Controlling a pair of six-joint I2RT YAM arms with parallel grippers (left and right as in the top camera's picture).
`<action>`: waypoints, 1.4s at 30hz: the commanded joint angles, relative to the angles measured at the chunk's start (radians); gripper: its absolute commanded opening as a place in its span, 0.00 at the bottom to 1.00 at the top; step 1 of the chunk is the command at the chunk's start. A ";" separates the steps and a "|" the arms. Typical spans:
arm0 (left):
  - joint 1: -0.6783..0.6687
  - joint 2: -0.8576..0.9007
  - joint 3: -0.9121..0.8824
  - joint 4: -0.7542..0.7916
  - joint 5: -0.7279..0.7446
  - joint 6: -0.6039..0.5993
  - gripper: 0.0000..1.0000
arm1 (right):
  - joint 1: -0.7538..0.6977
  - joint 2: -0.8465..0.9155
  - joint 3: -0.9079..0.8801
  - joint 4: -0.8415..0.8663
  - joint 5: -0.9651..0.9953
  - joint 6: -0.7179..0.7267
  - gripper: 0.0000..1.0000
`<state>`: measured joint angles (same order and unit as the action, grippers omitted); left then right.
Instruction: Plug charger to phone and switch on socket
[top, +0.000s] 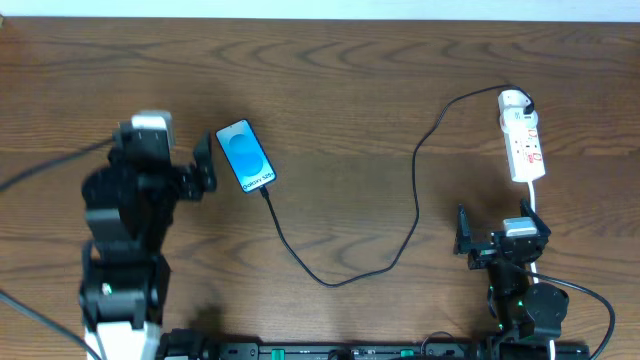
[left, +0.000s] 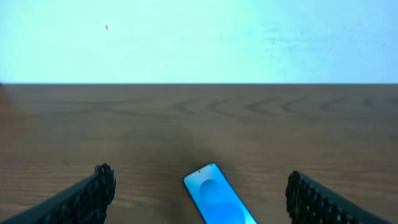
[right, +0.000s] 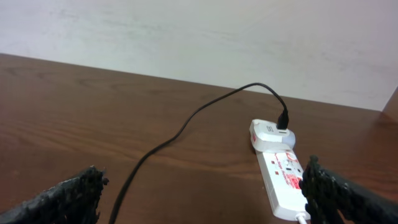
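Phone (top: 245, 156) meets charger (top: 416, 190) overhead (left wrist crops that).

Left gripper (top: 205, 168) and right gripper (top: 503, 230) both hang wide open.

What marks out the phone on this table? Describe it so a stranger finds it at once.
Look at the left half of the wooden table, away from the white power strip. The phone lies flat there. It alone has a bright blue screen, and the thin black cable runs up to it.
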<state>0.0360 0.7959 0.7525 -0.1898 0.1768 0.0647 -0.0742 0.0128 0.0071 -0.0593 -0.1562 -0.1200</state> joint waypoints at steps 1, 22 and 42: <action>-0.003 -0.127 -0.159 0.067 -0.013 0.040 0.89 | 0.003 -0.007 -0.002 -0.004 0.008 0.011 0.99; -0.060 -0.680 -0.688 0.214 -0.092 0.126 0.89 | 0.003 -0.007 -0.002 -0.004 0.008 0.011 0.99; -0.060 -0.793 -0.748 0.125 -0.092 0.115 0.89 | 0.003 -0.007 -0.002 -0.004 0.008 0.011 0.99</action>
<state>-0.0216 0.0109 0.0154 -0.0219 0.0788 0.1810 -0.0742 0.0120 0.0071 -0.0589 -0.1558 -0.1200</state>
